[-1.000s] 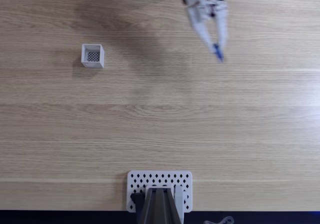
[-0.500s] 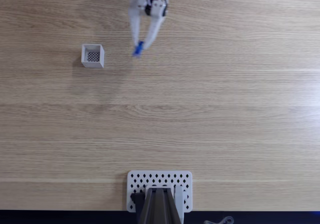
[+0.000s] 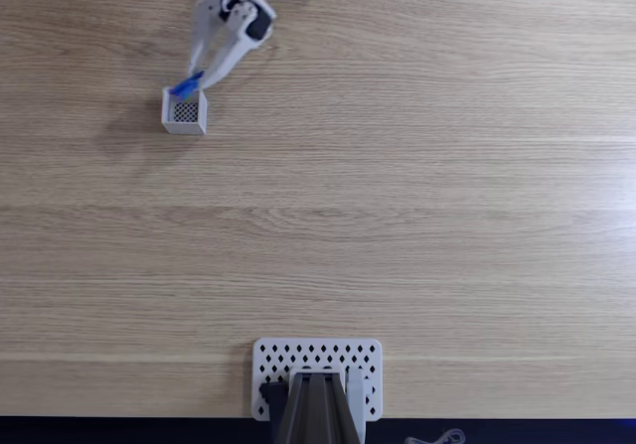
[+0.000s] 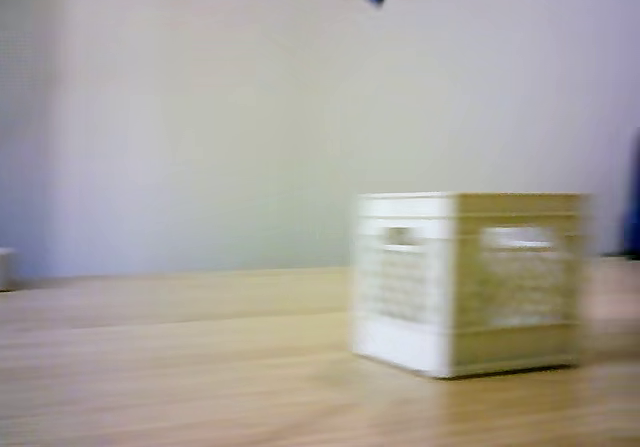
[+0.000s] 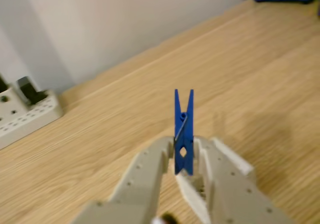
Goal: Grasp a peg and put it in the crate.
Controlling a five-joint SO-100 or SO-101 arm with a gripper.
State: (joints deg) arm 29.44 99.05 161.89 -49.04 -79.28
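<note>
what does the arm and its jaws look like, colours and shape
The gripper is off-white plastic. In the wrist view its two fingers are broad, flat-faced and tapering, dotted with small round holes. In the fixed view the arm shows white, with dark parts near the wrist and long slim pointed fingers. No markings can be made out.

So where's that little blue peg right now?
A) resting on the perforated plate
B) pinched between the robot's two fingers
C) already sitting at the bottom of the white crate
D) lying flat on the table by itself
B: the wrist view shows the blue peg clamped upright between the closed fingers of the gripper, and the fixed view shows it held over the far edge of the crate, not yet inside.
</note>
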